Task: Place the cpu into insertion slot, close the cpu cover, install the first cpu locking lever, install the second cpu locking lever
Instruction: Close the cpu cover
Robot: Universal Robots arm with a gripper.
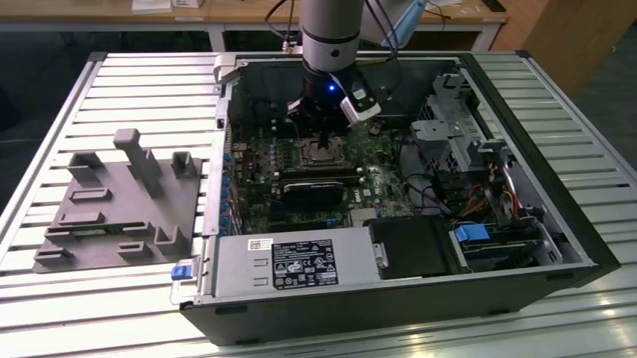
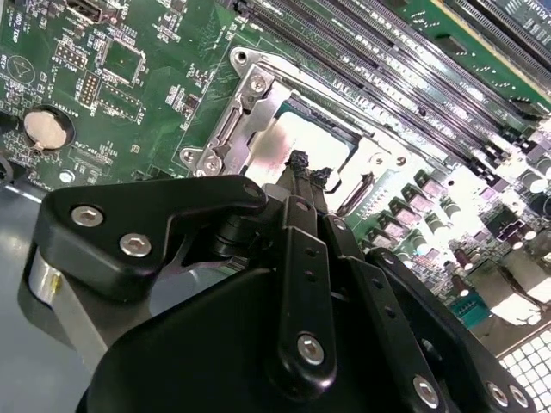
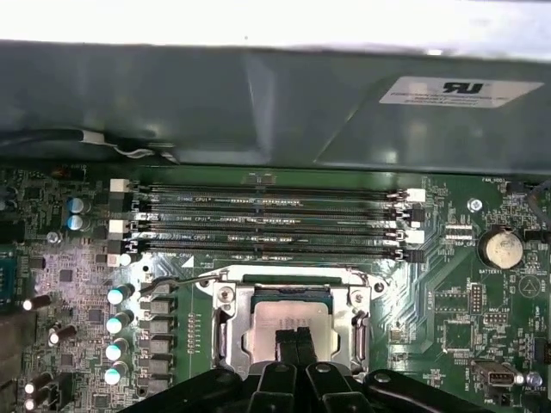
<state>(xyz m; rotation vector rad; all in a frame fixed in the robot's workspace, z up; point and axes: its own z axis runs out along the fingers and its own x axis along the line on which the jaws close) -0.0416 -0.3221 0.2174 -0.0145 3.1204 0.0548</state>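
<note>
Silver-grey cpu is seen seated in slot, closed, empty hand poised just over it; placement step judged nearly finished.

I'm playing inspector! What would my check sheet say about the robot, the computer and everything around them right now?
Surface: slatted metal table carrying an open computer case.
Job's things: cpu lies in the insertion slot; cpu cover lies flat around it.
Clutter: grey fixture block on the table, to the exterior view's left of the case.
Grippers: gripper shut, tips at the cpu; contact cannot be told.
Cables: coloured wires inside the case.
Surroundings: wooden desk behind the table.
</note>
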